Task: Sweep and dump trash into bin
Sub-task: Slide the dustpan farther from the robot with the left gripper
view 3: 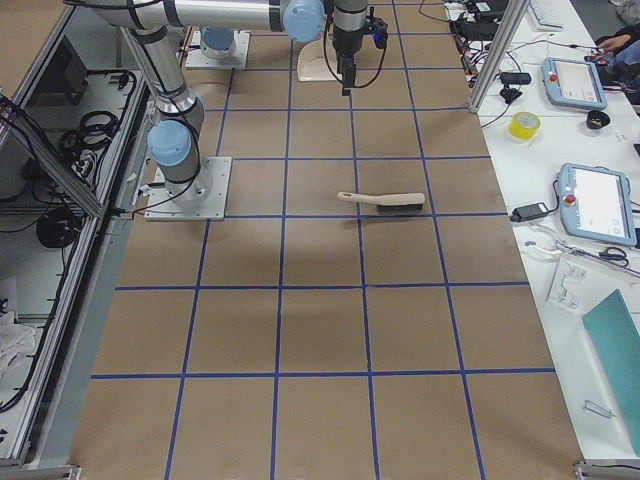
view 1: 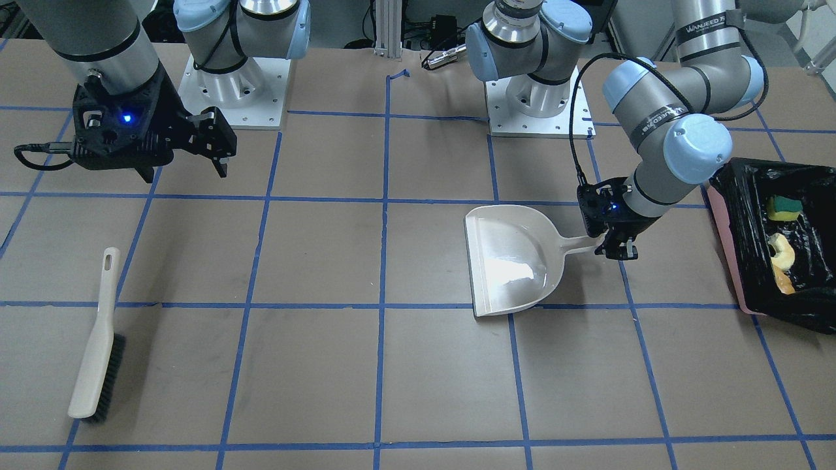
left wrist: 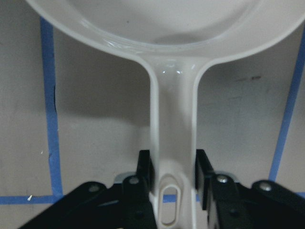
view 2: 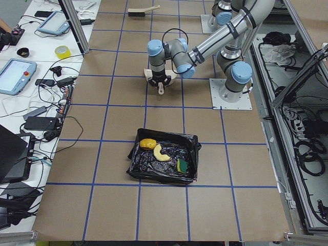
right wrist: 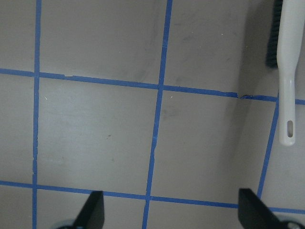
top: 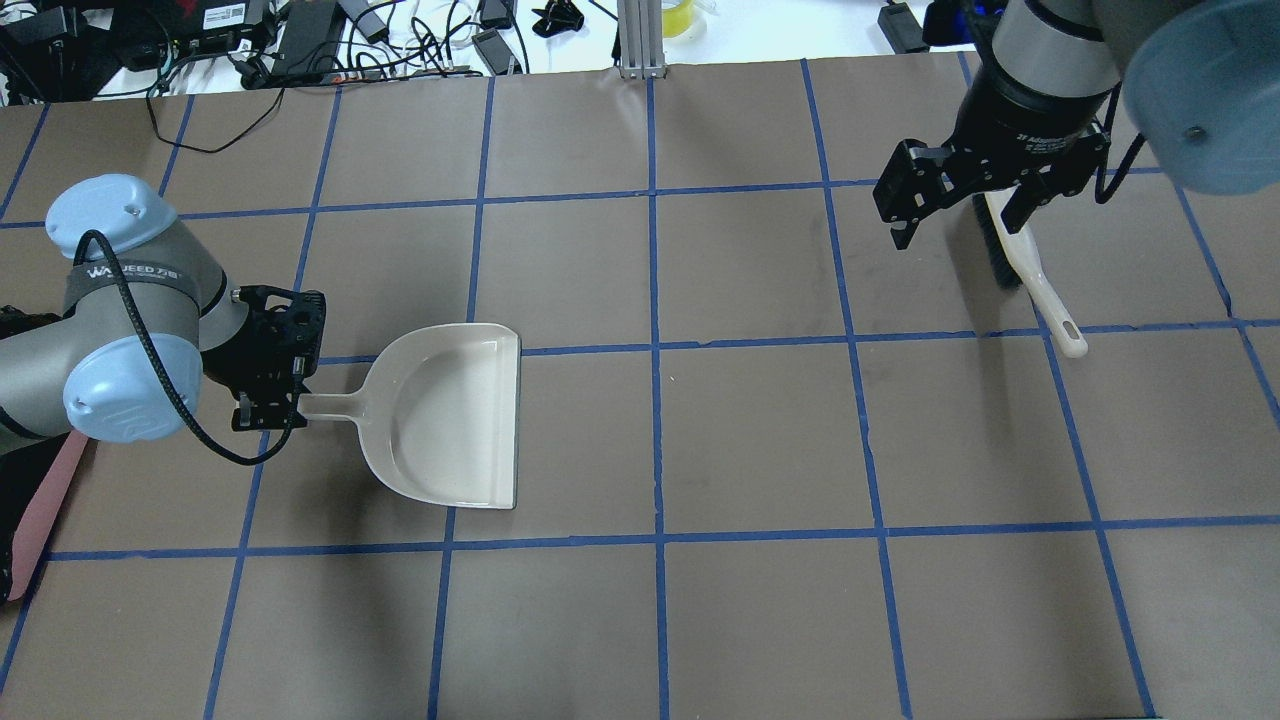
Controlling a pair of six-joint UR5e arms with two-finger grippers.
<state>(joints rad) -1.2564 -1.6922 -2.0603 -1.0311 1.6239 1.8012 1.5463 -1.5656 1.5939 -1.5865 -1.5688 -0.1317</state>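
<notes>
The trash lies inside the bin [view 1: 728,251], a pink box lined with a black bag: a sponge [view 1: 784,207], a croissant [view 1: 780,251] and a yellow-brown lump [view 2: 147,144]. The cream dustpan [top: 450,420] is held with its handle off the table and nothing in it. My left gripper [left wrist: 174,167] is shut on the end of its handle, a finger pressed to each side. My right gripper [top: 960,215] hangs open above the table with nothing between its fingers. The cream brush [top: 1020,260] lies on the table just under and beside it.
The brown table [top: 760,450] is marked in blue tape squares. Both arm bases [view 1: 238,91] are bolted at the robot's edge. Cables and electronics [top: 300,40] lie past the far edge. The bin sits at the table's end on my left.
</notes>
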